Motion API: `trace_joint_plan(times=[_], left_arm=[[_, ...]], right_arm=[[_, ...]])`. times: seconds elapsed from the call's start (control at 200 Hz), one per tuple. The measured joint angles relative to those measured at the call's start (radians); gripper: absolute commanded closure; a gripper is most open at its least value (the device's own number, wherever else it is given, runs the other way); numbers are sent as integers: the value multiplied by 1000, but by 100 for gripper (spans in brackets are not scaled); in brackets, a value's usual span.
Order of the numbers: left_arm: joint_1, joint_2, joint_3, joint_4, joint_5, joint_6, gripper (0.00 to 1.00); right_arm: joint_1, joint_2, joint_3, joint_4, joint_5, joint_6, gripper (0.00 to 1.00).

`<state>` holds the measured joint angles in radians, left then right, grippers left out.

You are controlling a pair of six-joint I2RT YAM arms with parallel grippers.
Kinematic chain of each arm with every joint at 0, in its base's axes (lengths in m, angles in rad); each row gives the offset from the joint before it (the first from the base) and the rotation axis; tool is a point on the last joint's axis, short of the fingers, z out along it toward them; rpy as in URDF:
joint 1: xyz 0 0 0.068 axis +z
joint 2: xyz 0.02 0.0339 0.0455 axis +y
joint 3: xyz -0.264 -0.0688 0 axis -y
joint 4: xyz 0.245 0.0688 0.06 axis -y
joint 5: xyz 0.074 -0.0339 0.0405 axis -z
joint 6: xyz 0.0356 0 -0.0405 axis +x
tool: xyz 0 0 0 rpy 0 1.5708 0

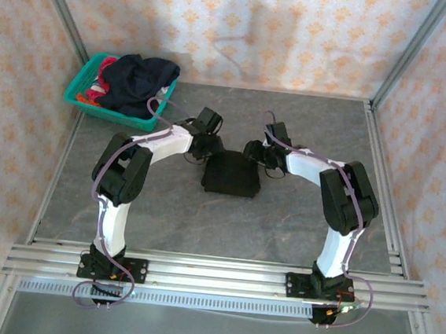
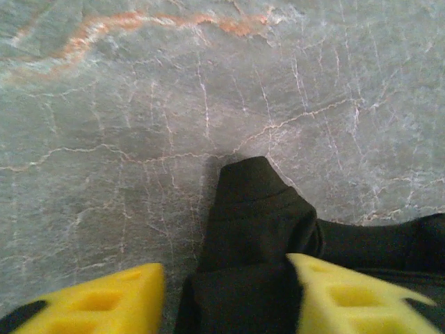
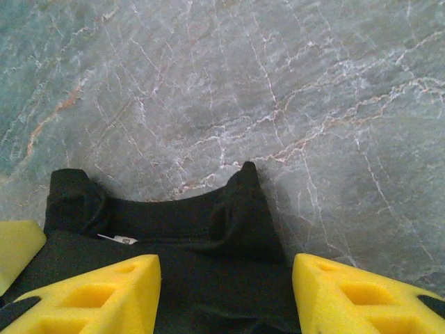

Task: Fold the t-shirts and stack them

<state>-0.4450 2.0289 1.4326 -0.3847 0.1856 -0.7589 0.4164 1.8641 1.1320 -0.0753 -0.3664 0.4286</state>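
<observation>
Grey marbled table (image 1: 297, 221) holds a folded black t-shirt (image 1: 232, 176).

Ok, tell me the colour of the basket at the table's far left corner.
The basket is teal; the top external view shows it best.

The folded t-shirt (image 1: 231, 177) lies on the table (image 1: 297, 221), left gripper (image 1: 207, 151) and right gripper (image 1: 254, 156) at its rear corners, basket (image 1: 79, 90) well behind-left.
</observation>
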Motion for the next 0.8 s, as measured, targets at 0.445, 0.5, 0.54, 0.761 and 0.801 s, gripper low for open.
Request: trace_joint_plan(times=[0.445, 0.5, 0.54, 0.761, 0.801], left_arm=[[0, 3, 5, 33, 35, -18, 100], [0, 0, 5, 33, 35, -18, 100], [0, -4, 5, 32, 35, -17, 100], [0, -75, -2, 31, 8, -6, 100], [0, -82, 0, 30, 6, -2, 100]], right_arm=[[0, -10, 0, -32, -5, -22, 100], [0, -26, 0, -37, 1, -22, 100], [0, -42, 0, -38, 5, -22, 100], [-1, -128, 1, -23, 35, -30, 100], [-2, -123, 5, -22, 39, -33, 100]])
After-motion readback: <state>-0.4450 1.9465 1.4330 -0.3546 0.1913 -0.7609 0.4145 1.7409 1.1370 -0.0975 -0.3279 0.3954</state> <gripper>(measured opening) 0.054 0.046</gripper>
